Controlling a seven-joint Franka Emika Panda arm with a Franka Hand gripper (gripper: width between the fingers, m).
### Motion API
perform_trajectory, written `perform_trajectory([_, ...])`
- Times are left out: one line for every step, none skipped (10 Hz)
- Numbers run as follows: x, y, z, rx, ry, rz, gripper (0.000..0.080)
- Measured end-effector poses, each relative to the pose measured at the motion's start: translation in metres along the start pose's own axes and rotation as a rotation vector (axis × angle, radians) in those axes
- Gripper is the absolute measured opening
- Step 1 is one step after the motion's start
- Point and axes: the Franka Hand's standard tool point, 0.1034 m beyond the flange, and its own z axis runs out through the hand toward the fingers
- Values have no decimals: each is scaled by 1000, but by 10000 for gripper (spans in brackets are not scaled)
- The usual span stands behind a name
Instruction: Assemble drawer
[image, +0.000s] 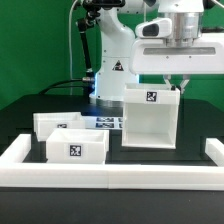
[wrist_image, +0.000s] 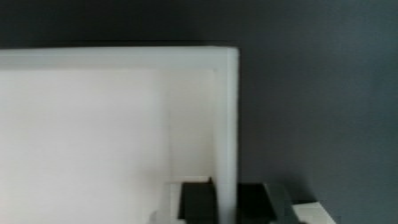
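The tall white case (image: 150, 120) stands on the black table at the exterior view's right, open toward the camera, with a square tag on its top front. My gripper (image: 178, 84) is at the case's top right edge. In the wrist view the gripper (wrist_image: 226, 195) straddles the case's thin side wall (wrist_image: 224, 110), with a dark finger (wrist_image: 198, 202) pressed against each face, shut on the wall. Two low white trays sit at the left: the rear tray (image: 58, 122) and the front tray (image: 77, 148), which bears a tag.
The marker board (image: 106, 123) lies flat between the trays and the case. A long white rail (image: 110, 176) edges the table's front, with side rails running back at both ends. The robot's base (image: 112, 60) stands behind.
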Motion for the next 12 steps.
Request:
perform_trajectory([0, 0, 0, 0, 0, 0, 36])
perform_trajectory([0, 0, 0, 0, 0, 0, 36])
perform_trajectory([5, -1, 0, 2, 2, -8, 37])
perform_trajectory([20, -3, -2, 9, 13, -13, 37])
perform_trajectory([32, -6, -3, 16, 24, -10, 37])
perform_trajectory([44, -10, -4, 22, 33, -8, 38])
perform_trajectory([53, -11, -4, 26, 41, -5, 38])
perform_trajectory([65, -12, -6, 31, 52, -1, 38])
perform_trajectory([79, -14, -7, 37, 64, 3, 38])
perform_trajectory([89, -16, -8, 42, 75, 6, 38])
perform_trajectory([95, -16, -8, 43, 80, 11, 38])
perform_trajectory([100, -16, -9, 45, 85, 13, 38])
